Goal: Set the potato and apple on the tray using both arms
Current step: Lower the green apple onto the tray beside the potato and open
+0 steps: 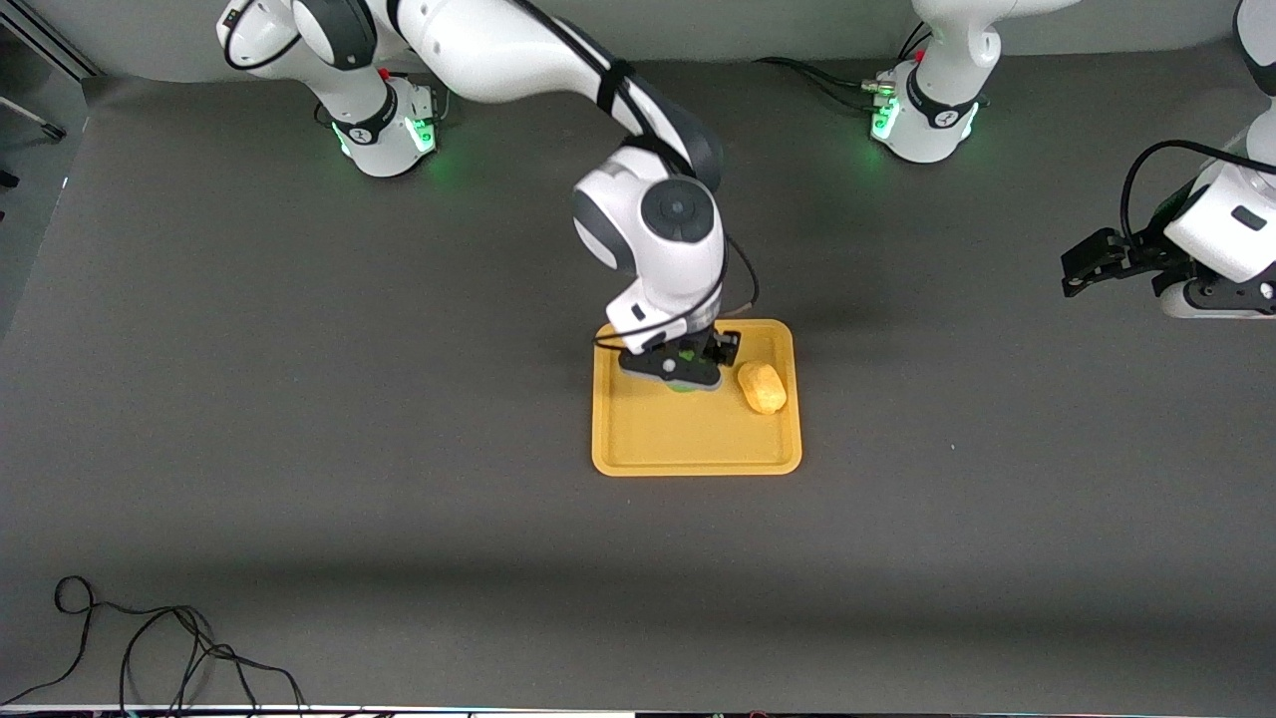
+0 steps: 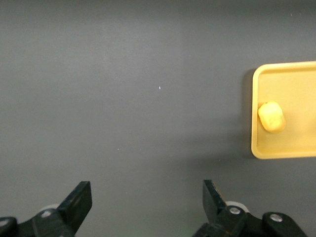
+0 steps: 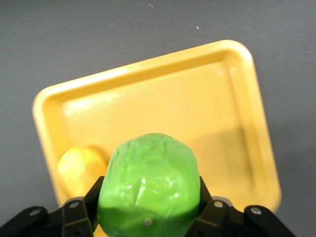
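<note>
Right gripper (image 1: 682,371) is over the tray (image 1: 638,439), clamped on the apple (image 3: 149,185). Wrist view shows both fingers pressed against the green sides, the fruit filling the gap between them. From the front camera only a sliver of green shows under the gripper body. Cannot tell whether the apple touches the tray floor yet or hangs above it.

Potato (image 1: 763,387) lies on the tray already, at the edge toward the left arm's end of the bench, below and to one side of the right gripper.

Left gripper (image 1: 1097,261) hangs over bare bench at the left arm's end, well apart from the tray, fingers spread wide and holding nothing. That arm waits.

Risks, as I judge them:
- Apple is round. If released from any height it could roll across the flat tray floor; the rim is low and may not stop it.
- Potato sits close. When the fingers open, the one on the potato's side may nudge it toward the rim or over it.
- Apple rolling into the potato could push it the same way.
- Apple surface looks glossy and slightly bumpy; it might cling to a finger briefly and shift on release.
</note>
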Robot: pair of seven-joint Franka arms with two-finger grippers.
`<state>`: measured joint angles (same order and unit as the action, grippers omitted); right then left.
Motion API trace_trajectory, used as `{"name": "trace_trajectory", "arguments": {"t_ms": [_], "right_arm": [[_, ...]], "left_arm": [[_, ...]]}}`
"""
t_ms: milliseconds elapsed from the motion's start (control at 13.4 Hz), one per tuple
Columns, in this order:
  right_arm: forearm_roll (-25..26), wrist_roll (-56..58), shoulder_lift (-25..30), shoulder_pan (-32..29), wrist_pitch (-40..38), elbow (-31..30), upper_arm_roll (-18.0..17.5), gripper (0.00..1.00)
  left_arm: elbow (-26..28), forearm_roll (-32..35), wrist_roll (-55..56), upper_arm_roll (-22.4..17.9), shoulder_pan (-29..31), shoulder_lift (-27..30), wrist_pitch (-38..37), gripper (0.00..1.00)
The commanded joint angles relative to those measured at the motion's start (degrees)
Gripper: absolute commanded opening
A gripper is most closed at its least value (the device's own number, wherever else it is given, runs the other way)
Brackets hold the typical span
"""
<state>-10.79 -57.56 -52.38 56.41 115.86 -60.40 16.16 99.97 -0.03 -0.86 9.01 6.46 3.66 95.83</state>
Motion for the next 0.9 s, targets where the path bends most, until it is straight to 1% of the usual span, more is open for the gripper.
{"name": "trace_trajectory", "arguments": {"t_ms": [0,149,373,448,522,672,821], "right_arm": [[-1.34,-0.80,-6.84,-0.78,3.31,4.15,0.01,0.50],[-1.43,-0.89,-9.04,-0.78,5.59,4.15,0.01,0.51],[-1.52,-1.15,-9.75,-0.78,6.04,3.37,-0.08,0.52],[-1.60,-1.24,-10.19,-0.78,7.52,2.75,-0.08,0.72],[-1.69,-1.24,-10.19,-0.78,9.10,1.88,-0.08,1.00],[-1.78,-1.94,-8.71,-0.78,8.34,1.87,-0.08,1.00],[-1.69,-1.86,-4.24,-0.95,1.16,2.57,0.01,1.00]], "left_arm": [[0.66,-1.28,-3.45,-0.57,0.30,0.91,-0.74,1.00],[0.66,-1.29,-4.15,-0.57,0.74,0.83,-0.74,1.00],[-0.74,-1.37,-4.24,-0.57,0.83,-0.31,-0.30,1.00],[-0.66,-1.37,-4.24,-0.57,0.74,-0.84,0.23,1.00],[-0.74,-1.37,-4.33,-0.57,0.83,-1.19,0.49,1.00],[-1.09,-1.37,-4.50,-0.49,1.44,-1.28,0.41,1.00],[-1.09,-1.37,-5.20,-0.49,1.71,-1.20,-0.21,1.00]]}}
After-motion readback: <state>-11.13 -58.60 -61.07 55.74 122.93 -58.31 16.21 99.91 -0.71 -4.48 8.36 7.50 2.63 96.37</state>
